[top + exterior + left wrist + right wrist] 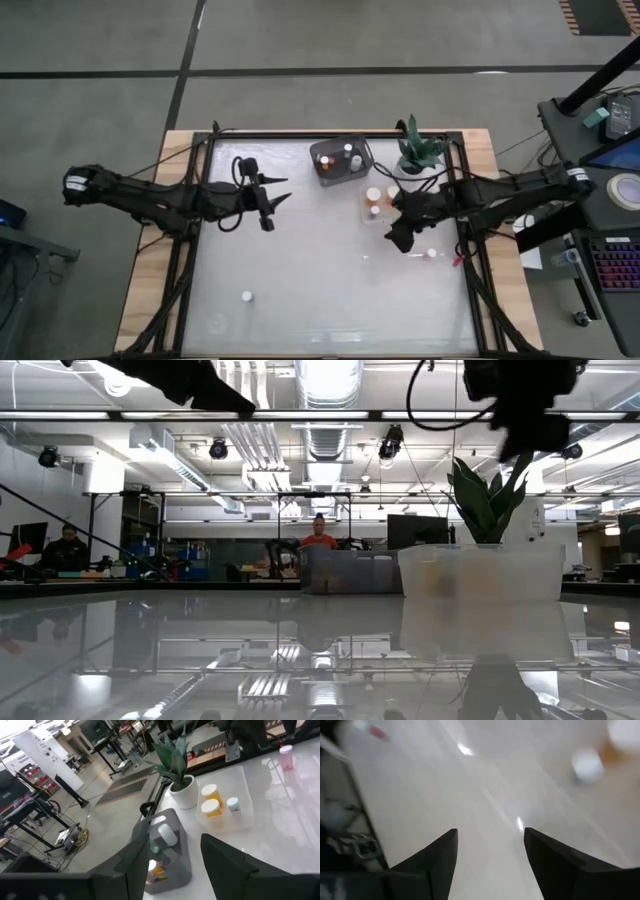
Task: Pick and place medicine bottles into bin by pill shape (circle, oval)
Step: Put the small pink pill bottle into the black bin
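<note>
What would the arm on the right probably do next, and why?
Probably lower toward the small bottle lying loose on the table beside it. The right gripper hangs open and empty, and that bottle isn't in the clear bin or the grey bin yet.

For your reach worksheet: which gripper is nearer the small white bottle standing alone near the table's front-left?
Left. The left gripper hangs above mid-table, up and right of the white bottle; the right gripper is far across.

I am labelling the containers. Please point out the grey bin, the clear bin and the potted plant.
grey bin (326, 170): high view, its left wall.
clear bin (243, 779): left wrist view, its far wall.
potted plant (418, 152): high view, its leaves.
</note>
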`<state>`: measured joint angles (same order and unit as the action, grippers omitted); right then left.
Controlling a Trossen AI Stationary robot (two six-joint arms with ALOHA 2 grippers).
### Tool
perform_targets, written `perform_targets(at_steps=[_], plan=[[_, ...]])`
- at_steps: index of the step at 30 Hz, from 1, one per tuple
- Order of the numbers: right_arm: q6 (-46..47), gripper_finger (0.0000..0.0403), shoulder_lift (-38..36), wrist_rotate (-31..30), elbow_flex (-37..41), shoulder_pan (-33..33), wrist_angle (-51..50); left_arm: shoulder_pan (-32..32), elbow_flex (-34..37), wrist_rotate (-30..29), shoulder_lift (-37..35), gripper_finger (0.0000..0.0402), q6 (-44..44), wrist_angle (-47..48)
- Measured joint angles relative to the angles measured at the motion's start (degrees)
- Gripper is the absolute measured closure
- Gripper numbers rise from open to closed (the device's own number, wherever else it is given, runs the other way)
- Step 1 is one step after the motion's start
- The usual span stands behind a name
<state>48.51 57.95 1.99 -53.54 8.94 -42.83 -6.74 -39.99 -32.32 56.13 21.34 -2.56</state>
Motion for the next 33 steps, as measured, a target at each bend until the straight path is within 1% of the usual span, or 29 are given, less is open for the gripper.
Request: perform_targets(at_steps=[6,9,12,18,23,27,33], plan=[[11.0,0.0184,5.2,1.6,-7.7,3.0,-20.4,0.0,0.7,0.0,-0.8,0.0240,-0.1,0.1],[16.2,0.0184,6.8,2.7,-10.4,5.1,-27.1,0.0,1.2,0.0,-0.8,0.0240,0.0,0.1],[21.4,0.0184,7.5,3.0,-12.0,7.7,-31.3,0.0,1.6,0.0,-0.8,0.0240,0.0,0.1],[31.9,0.0184,6.5,3.1,-10.5,13.2,-33.7,0.0,1.9,0.0,-1.0,0.0240,0.2,0.1],[38.1,0.0184,5.5,3.1,-6.9,15.2,-33.6,0.0,1.9,0.0,-1.0,0.0240,0.3,0.1],[39.3,0.0176,5.2,4.1,-4.3,15.1,-33.3,0.0,2.0,-0.1,-1.0,0.0240,0.5,0.1],[39.3,0.0140,5.2,4.2,-0.1,15.1,-32.7,0.0,2.0,-0.1,-1.6,0.0240,0.5,0.2]])
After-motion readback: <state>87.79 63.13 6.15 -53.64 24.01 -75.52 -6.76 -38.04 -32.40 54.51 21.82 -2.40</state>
